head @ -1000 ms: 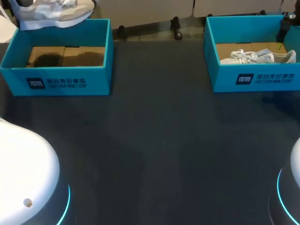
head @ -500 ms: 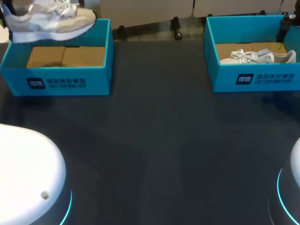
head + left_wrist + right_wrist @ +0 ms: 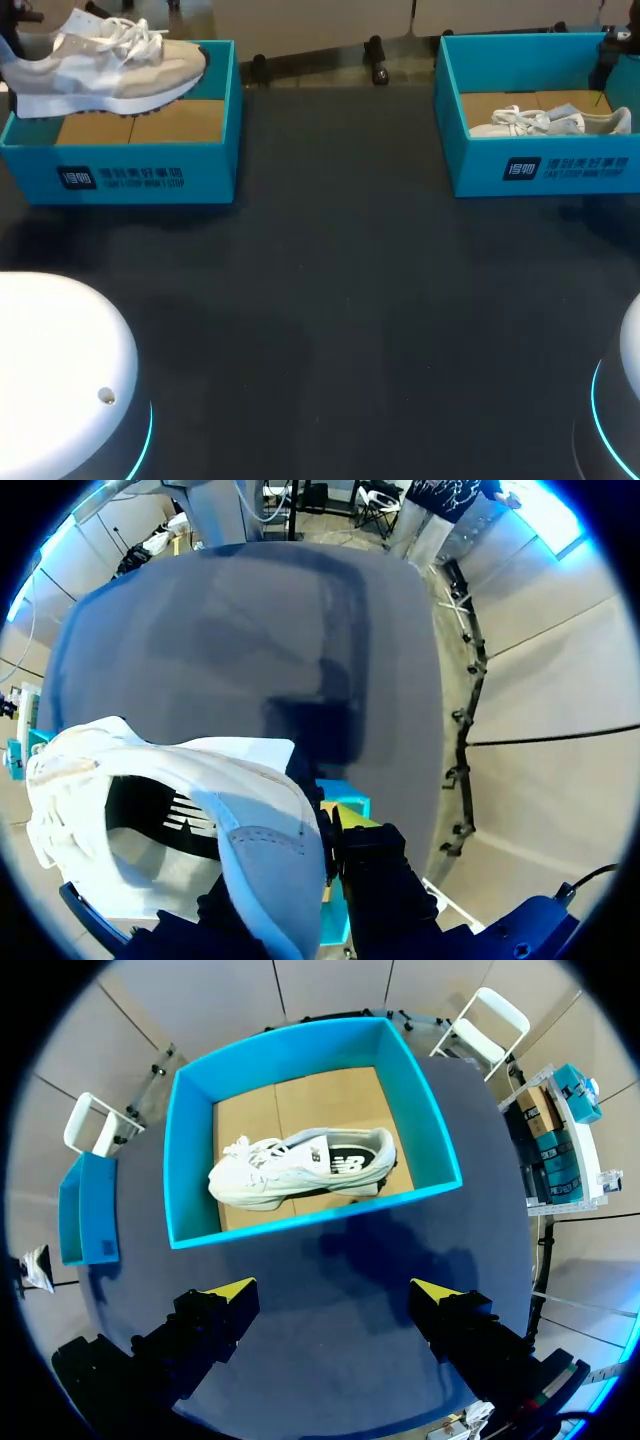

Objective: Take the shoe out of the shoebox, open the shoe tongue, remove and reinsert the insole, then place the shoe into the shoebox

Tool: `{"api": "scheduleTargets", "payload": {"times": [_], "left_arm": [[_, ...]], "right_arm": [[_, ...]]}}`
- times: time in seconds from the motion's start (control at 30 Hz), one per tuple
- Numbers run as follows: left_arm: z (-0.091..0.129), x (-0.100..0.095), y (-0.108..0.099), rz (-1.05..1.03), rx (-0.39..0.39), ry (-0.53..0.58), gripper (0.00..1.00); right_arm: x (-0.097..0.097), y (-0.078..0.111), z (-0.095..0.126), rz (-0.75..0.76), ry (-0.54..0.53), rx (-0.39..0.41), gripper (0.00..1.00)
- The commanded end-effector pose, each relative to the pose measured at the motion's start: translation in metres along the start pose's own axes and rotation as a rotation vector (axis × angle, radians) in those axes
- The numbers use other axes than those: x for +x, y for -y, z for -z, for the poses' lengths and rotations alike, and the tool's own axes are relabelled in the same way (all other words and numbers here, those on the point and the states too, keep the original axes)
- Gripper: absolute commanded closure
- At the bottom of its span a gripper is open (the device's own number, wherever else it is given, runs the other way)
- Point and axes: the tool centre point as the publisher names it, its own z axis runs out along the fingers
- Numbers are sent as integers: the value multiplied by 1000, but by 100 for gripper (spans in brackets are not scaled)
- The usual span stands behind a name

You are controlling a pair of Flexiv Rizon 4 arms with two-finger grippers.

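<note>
A beige and white sneaker [image 3: 115, 62] hangs level just above the left teal shoebox [image 3: 140, 175], its toe over the box's right wall. My left gripper [image 3: 325, 832] is shut on the heel collar of that sneaker [image 3: 250, 825], one finger inside the shoe and one outside. A second, white sneaker [image 3: 300, 1168] sits upright in the right teal shoebox [image 3: 300, 1048], also seen in the head view as the white sneaker [image 3: 550, 122] in the right box [image 3: 540, 165]. My right gripper [image 3: 333, 1295] stands open above the table just short of that box, holding nothing.
Both boxes stand along the table's far edge, left and right, with cardboard floors. Dark table top [image 3: 340, 300] lies between them and my arms' white bases [image 3: 60, 380] at the near corners.
The left gripper has carried the beige sneaker over the left box and levelled it. The right gripper and the white sneaker have not moved.
</note>
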Motion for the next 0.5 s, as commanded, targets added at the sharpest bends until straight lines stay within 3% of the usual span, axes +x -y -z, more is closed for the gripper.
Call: {"api": "scheduleTargets", "payload": {"times": [0.03,0.17,0.5], "left_arm": [[-1,0,42,-27,-318,16,100],[-5,-11,84,-42,-326,19,100],[-17,-34,160,-66,-389,-26,100]], "right_arm": [[0,1,0,-2,0,-2,0],[0,1,0,-2,0,-2,0],[0,1,0,-2,0,-2,0]]}}
